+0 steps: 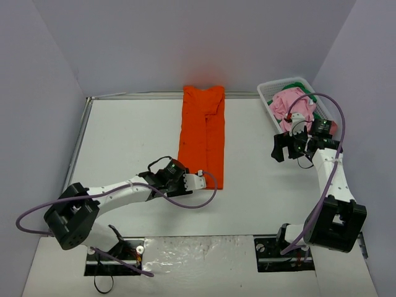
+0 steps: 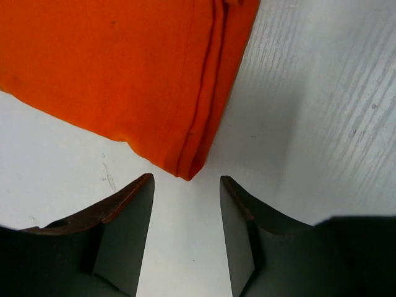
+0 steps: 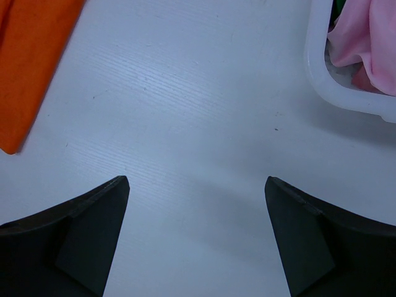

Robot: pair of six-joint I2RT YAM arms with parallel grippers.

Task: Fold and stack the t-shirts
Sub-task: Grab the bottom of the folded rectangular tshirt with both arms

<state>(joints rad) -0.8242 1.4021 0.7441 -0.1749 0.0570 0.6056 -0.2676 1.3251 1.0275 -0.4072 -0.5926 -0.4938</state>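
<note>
From above, the left arm [image 1: 117, 192] lies low and stretches from its base toward the right. The left gripper [image 1: 199, 181] reaches the near left corner of the orange t-shirt [image 1: 201, 136]. This shirt is folded into a long narrow strip and lies flat in the middle of the table [image 1: 124, 136], running from the far edge toward the arms. The right arm [image 1: 331, 179] stands more upright, with its wrist bent to the left. The right gripper [image 1: 278, 148] hangs over bare table between the strip and the white basket [image 1: 267, 93] in the far right corner. In the basket a pink t-shirt [image 1: 294, 108] and a green t-shirt [image 1: 322, 112] lie crumpled together.

The left wrist view shows what the top view does not. The two dark fingers [image 2: 124, 210] stand moderately apart, and the folded corner of the orange t-shirt [image 2: 124, 74] ends just at the mouth between their tips. Nothing is pinched, and white table shows in the gap.

In the right wrist view the fingers [image 3: 93, 216] are wide apart with only table between them. A corner of the orange t-shirt [image 3: 31, 62] is at the upper left. The basket [image 3: 318, 80] rim with pink cloth behind it is at the upper right. Both are well apart from the fingertips.
</note>
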